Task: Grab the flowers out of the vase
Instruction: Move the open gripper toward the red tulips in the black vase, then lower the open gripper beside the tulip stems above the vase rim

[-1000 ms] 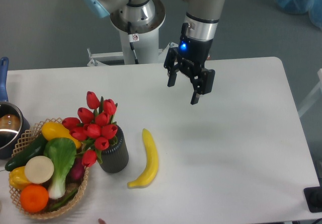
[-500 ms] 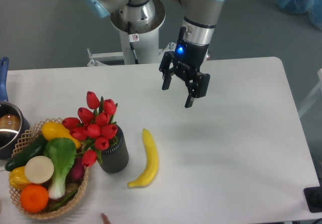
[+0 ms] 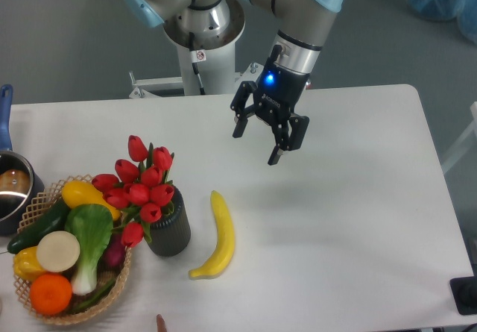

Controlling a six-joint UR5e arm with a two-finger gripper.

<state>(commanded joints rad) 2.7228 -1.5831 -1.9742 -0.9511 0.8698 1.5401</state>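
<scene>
The flowers (image 3: 140, 189), a bunch of red tulip buds with green leaves, stand in the vase (image 3: 170, 231), a short dark ribbed cylinder at the left front of the white table. They lean left toward the basket. My gripper (image 3: 256, 143) hangs above the table's middle, up and to the right of the flowers and well apart from them. It is open, with nothing between its fingers.
A yellow banana (image 3: 217, 235) lies just right of the vase. A wicker basket (image 3: 39, 201) full of produce touches the flowers' left side. A metal pot (image 3: 10, 190) with a blue handle sits at the left edge.
The gripper has shifted left and slightly down across the table, toward the flowers, and has turned a little. It stays open. Nothing on the table moved except a reddish-brown tip at the front edge.
</scene>
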